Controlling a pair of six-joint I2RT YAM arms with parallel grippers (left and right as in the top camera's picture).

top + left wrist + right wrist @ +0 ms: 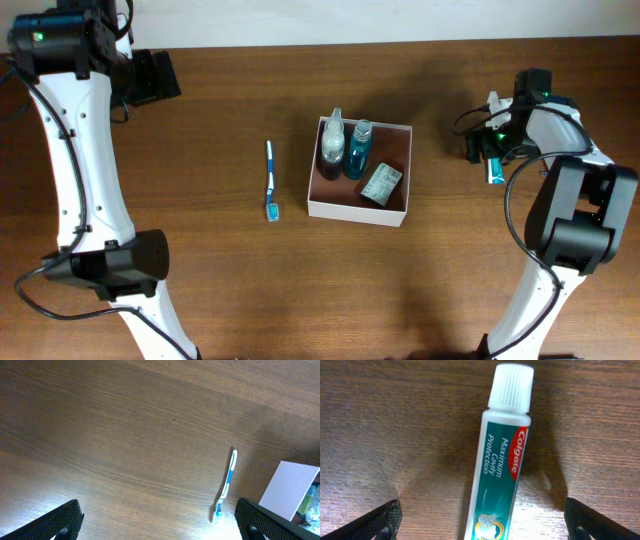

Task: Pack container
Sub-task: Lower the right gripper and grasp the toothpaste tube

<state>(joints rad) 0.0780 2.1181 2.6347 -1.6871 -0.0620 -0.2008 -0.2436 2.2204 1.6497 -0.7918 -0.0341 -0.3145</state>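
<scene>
The container (pixel 399 215), a square shallow box with white walls and a reddish-brown inside, sits mid-table and holds two bottles (pixel 345 147) and a small blister pack (pixel 381 183). Its white wall shows in the left wrist view (pixel 290 487). A blue-and-white toothbrush (pixel 270 181) lies left of it, also in the left wrist view (pixel 226 485). A green-and-white toothpaste tube (pixel 501 470) lies on the table between the open fingers of my right gripper (pixel 482 522), at the right in the overhead view (pixel 494 165). My left gripper (pixel 157 520) is open and empty, above bare table; overhead it is at the far left (pixel 155 75).
The brown wooden table (pixel 200 280) stretches all round the box. The white arm bases stand at the front left (pixel 110 270) and front right (pixel 570 230).
</scene>
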